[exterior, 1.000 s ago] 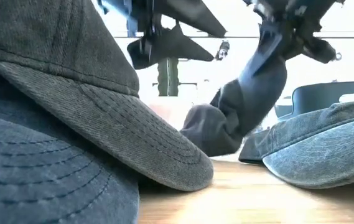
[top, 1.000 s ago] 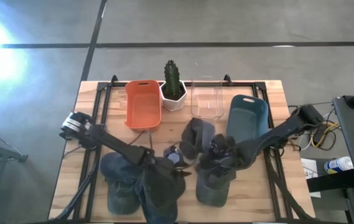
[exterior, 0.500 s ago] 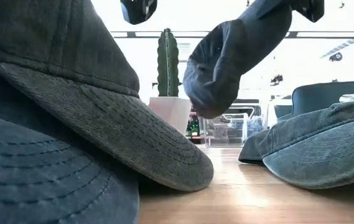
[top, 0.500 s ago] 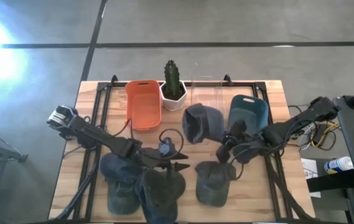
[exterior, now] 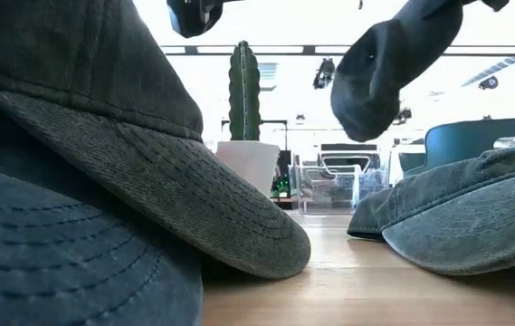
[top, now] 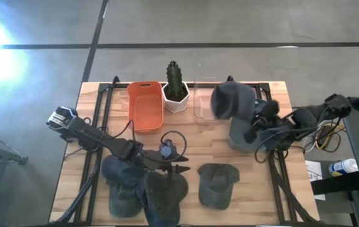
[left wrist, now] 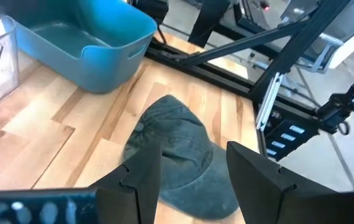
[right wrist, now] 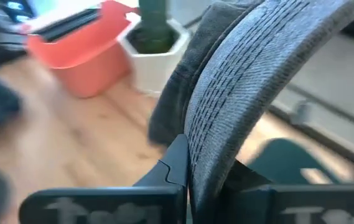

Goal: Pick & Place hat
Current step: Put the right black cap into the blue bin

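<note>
From above, the right jaws (top: 259,120) carry a slumped grey hat (top: 231,101) over the blue bin (top: 247,129), hiding most of it. The left jaws (top: 182,167) stand released above the tabletop (top: 185,129).

Level with the tabletop, the hat (exterior: 386,68) hangs folded, its top cut off.

The right wrist shows the jaws clenched on its stitched denim brim (right wrist: 239,93).

The left wrist shows another washed-denim cap (left wrist: 180,155) between the parted jaws.

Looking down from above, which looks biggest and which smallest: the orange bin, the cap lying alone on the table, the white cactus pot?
1. The orange bin looks largest.
2. The lone cap on the wood comes close behind; the two are near enough that I would not press the order.
3. The white cactus pot is clearly smallest.
</note>
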